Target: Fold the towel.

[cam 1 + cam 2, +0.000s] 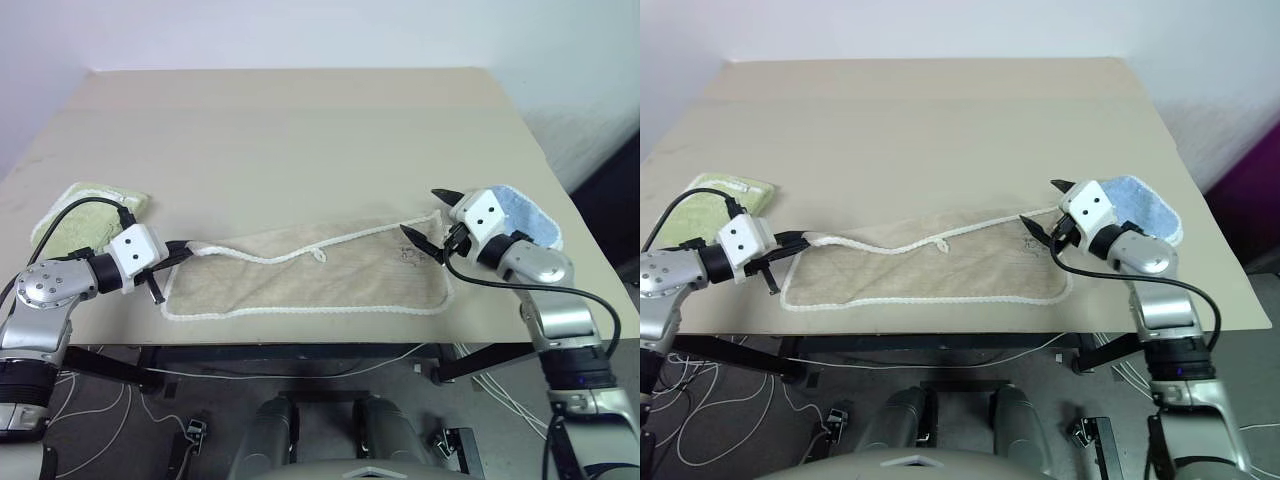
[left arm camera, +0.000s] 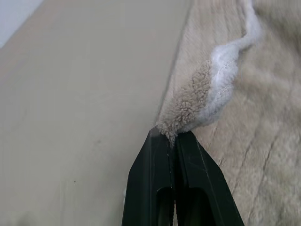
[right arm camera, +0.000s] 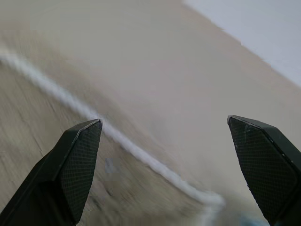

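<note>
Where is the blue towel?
In the head views, the blue towel lies on the table's right side, just behind the open right gripper, beside the beige towel's right end.

Three towels lie on one table (image 1: 300, 130): one beige towel (image 1: 330, 280) spread near the front edge, one light-green towel (image 1: 85, 210) at the left side, and one light-blue towel (image 1: 525, 215) at the right. Two grippers reach over it, the left gripper (image 1: 180, 248) and the right gripper (image 1: 428, 215).

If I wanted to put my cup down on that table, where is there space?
The table's whole far half, beyond the beige towel, is bare. The near edge is crowded: green towel and left gripper at one end, blue towel and right gripper at the other.
</note>
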Robot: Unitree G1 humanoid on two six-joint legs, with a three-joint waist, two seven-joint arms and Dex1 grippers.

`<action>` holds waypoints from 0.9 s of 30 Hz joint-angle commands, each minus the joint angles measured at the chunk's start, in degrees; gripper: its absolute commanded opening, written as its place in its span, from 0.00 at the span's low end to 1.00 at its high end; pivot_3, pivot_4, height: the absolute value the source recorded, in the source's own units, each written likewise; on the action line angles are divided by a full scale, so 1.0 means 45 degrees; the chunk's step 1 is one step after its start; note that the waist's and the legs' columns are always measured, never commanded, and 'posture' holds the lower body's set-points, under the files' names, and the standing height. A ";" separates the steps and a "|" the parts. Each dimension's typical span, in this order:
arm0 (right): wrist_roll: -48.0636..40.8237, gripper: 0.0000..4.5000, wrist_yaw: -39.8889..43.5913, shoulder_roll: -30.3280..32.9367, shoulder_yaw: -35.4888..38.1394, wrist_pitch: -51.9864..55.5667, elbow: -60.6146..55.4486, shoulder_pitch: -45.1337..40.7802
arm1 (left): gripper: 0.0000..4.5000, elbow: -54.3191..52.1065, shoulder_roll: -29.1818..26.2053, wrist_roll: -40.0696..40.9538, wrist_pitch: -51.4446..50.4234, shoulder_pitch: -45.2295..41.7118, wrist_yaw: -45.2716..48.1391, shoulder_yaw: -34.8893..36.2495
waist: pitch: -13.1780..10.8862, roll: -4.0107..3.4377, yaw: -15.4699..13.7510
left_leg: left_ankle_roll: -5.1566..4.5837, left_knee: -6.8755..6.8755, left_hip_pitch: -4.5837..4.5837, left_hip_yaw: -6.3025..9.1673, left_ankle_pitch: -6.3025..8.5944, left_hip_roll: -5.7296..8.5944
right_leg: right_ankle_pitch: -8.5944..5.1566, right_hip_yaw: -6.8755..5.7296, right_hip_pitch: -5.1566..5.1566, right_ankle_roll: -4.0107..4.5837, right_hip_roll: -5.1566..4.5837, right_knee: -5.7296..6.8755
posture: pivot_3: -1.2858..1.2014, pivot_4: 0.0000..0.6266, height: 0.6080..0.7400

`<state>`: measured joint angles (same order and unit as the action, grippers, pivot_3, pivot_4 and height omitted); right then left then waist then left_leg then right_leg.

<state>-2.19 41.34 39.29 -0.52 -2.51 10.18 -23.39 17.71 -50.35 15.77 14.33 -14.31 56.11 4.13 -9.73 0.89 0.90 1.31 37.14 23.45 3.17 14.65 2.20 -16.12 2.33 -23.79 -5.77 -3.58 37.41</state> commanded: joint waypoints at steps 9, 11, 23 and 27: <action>0.4347 1.00 -0.1869 0.0790 -0.2009 -0.5121 0.5936 -0.3094 | 0.01 -0.1078 0.0600 0.0375 -0.0899 0.0188 -0.0175 0.0953 | 0.0000 0.0000 0.0042 | 0.0003 -0.0002 -0.0004 -0.0011 -0.0001 -0.0003 | 0.0000 0.0010 -0.0006 0.0001 -0.0002 0.0002 | 0.52 0.24 1.00; 0.4899 1.00 -0.2364 0.0728 -0.2332 -0.5554 0.6771 -0.3595 | 0.01 -0.1130 0.0665 0.0348 -0.0917 0.0228 -0.0205 0.0990 | 0.0000 0.0000 0.0036 | 0.0003 -0.0002 -0.0004 -0.0014 -0.0001 -0.0002 | 0.0000 0.0013 -0.0011 0.0001 -0.0002 0.0003 | 0.52 0.24 1.00; 0.5564 0.48 -0.2826 0.0690 -0.3005 -0.6935 0.8656 -0.4575 | 0.00 -0.1419 0.0965 0.0325 -0.0973 0.0659 -0.0400 0.1233 | 0.0000 0.0000 0.0032 | 0.0003 -0.0002 -0.0003 -0.0011 -0.0002 -0.0001 | 0.0000 0.0015 -0.0006 0.0001 -0.0005 0.0001 | 0.52 0.24 1.00; 0.5566 0.17 -0.2744 0.0763 -0.2968 -0.7223 0.9009 -0.4669 | 0.00 -0.1453 0.1111 0.0474 -0.1185 0.0690 -0.0516 0.1349 | 0.0000 0.0000 0.0039 | 0.0003 -0.0003 -0.0004 -0.0011 -0.0002 -0.0001 | 0.0000 0.0015 -0.0007 0.0001 -0.0005 0.0002 | 0.52 0.24 1.00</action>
<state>23.42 28.99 41.61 -14.41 -33.79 50.68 -42.59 12.87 -45.37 16.90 9.13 -11.34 54.34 8.11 -9.73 0.89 1.08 1.32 37.13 23.44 3.12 14.64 2.20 -16.12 2.40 -23.82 -5.77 -3.60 37.41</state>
